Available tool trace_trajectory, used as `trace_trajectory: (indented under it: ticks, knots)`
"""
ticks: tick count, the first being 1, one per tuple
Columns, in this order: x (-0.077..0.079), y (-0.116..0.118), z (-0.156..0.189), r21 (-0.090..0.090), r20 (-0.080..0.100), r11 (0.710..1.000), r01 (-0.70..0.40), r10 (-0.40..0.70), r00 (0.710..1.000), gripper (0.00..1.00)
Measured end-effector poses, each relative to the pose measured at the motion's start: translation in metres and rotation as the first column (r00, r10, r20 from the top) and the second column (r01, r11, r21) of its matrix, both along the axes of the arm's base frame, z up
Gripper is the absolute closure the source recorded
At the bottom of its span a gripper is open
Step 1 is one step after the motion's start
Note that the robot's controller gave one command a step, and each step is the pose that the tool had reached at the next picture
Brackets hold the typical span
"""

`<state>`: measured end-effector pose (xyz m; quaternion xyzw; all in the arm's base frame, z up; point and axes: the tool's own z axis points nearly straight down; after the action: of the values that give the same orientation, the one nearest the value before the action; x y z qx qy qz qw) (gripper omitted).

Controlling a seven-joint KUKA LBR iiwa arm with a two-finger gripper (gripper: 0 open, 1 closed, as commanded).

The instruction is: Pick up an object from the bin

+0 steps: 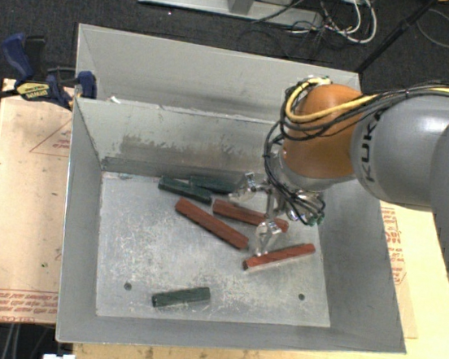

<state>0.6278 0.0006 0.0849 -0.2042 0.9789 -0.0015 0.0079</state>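
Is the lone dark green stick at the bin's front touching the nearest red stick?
Apart. The camera view shows bare bin floor between the green stick and that red stick.

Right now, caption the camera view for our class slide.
Pincer over a red-brown bar in the grey bin's right half.

**A:** Where are the jaws?

**B:** Right of the frame's centre, below the arm's orange wrist cover [321,134]. They are at the lower-left end of a red-brown bar [282,256]. I cannot tell whether they touch it.

**A:** And the rest of the grey bin [79,221]?

**B:** 2 things lie just left: a long red-brown stick [211,223] and a shorter red-brown piece [239,213]. Dark green bars [199,185] lie by the back wall, and 1 lone green bar [181,297] lies at lower centre.
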Motion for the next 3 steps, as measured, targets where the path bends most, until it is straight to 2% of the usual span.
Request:
trace_trajectory:
  ticks: [1, 3]
  knots:
    - [0.0180, 0.0233, -0.0093, 0.008, 0.035, 1.000, 0.019, -0.019, 0.999, 1.00]
    - [0.0123, 0.0206, -0.0074, 0.006, 0.020, 1.000, 0.024, -0.024, 1.000, 1.00]
